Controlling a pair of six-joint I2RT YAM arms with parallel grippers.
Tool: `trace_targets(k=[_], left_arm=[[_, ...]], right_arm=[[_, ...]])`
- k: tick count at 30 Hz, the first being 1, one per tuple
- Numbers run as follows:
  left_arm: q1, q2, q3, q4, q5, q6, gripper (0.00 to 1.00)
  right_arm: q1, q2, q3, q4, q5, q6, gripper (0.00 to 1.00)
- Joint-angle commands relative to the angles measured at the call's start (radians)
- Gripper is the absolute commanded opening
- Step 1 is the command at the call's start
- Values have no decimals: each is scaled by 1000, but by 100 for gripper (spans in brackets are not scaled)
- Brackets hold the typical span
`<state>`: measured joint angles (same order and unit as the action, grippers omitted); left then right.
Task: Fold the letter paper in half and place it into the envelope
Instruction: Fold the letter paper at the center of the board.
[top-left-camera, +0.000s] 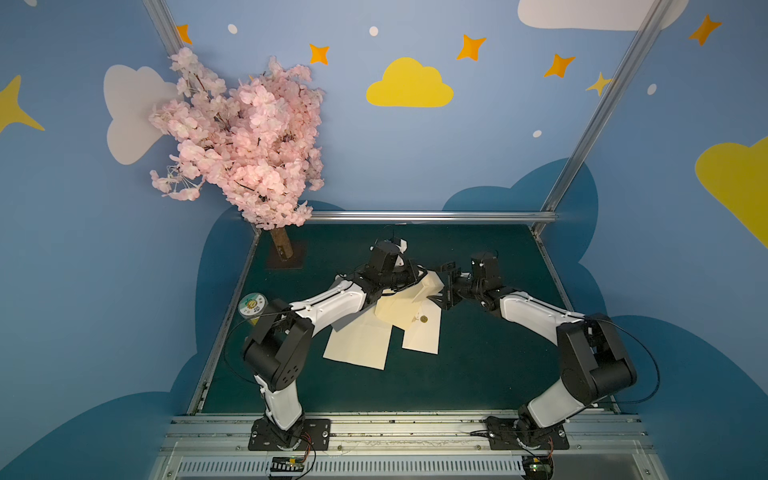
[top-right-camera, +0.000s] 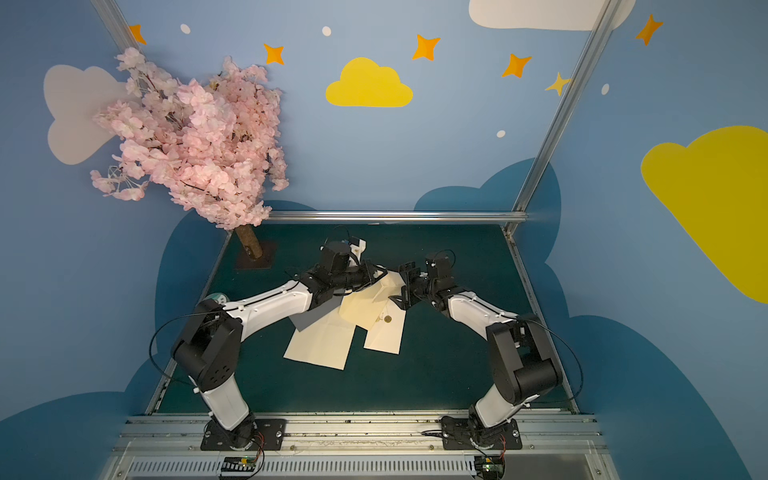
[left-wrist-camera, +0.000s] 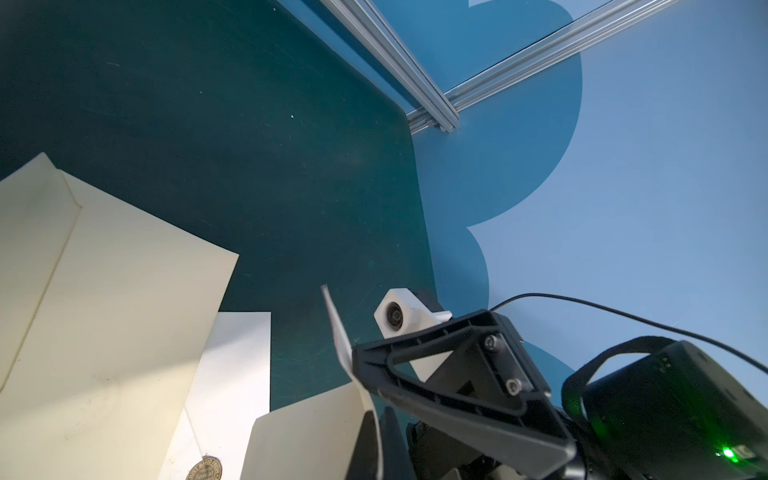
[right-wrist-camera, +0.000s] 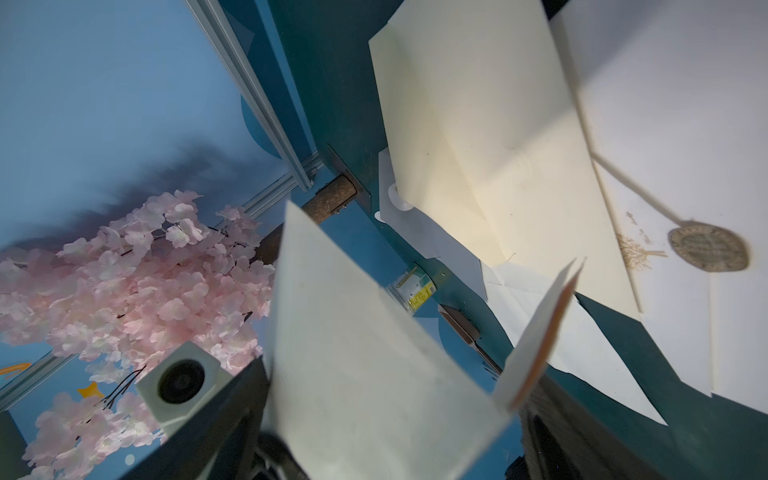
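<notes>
The cream letter paper (top-left-camera: 357, 345) lies partly flat on the green table. Its far part (top-left-camera: 399, 307) is lifted and creased, and overlaps the envelope. My left gripper (top-left-camera: 417, 273) is shut on that raised edge; in the left wrist view the sheet (left-wrist-camera: 311, 436) runs into the closed jaws of the left gripper (left-wrist-camera: 374, 399). The white envelope (top-left-camera: 424, 338) with a gold seal (top-left-camera: 423, 319) lies to the right, also in the right wrist view (right-wrist-camera: 665, 124). My right gripper (top-left-camera: 448, 286) stands open beside the paper's right edge. A pale sheet (right-wrist-camera: 353, 353) spans the gap between its fingers.
A pink blossom tree (top-left-camera: 245, 141) stands on a base (top-left-camera: 284, 253) at the back left corner. A round jar with a green label (top-left-camera: 252, 306) sits at the left edge behind my left arm. Aluminium rails (top-left-camera: 428, 216) border the table.
</notes>
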<state>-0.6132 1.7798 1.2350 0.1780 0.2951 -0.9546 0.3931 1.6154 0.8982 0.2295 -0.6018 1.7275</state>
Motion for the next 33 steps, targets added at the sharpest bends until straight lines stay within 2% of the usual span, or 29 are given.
trace_targets(k=[1, 6, 12, 19, 21, 26, 29, 33], left_arm=[[4, -29, 2, 44, 16, -15, 3], [6, -52, -44, 67, 19, -38, 3], [7, -78, -83, 63, 24, -36, 3], [12, -91, -117, 70, 26, -41, 3], [15, -91, -120, 66, 26, -39, 3], [23, -83, -115, 50, 26, -31, 3], [25, -82, -111, 33, 25, -25, 12], [32, -85, -88, -37, 14, 7, 28]], right_arm=[[9, 38, -45, 125, 36, 50, 91], [9, 45, -53, 172, 71, 39, 88], [7, 47, -53, 226, 106, 27, 68], [10, 37, -30, 194, 96, 0, 51], [12, 24, -31, 179, 94, -3, 43], [10, -24, -29, 103, 96, -46, 34], [5, -34, -25, 87, 89, -64, 28], [-4, -27, -18, 86, 77, -75, 6]])
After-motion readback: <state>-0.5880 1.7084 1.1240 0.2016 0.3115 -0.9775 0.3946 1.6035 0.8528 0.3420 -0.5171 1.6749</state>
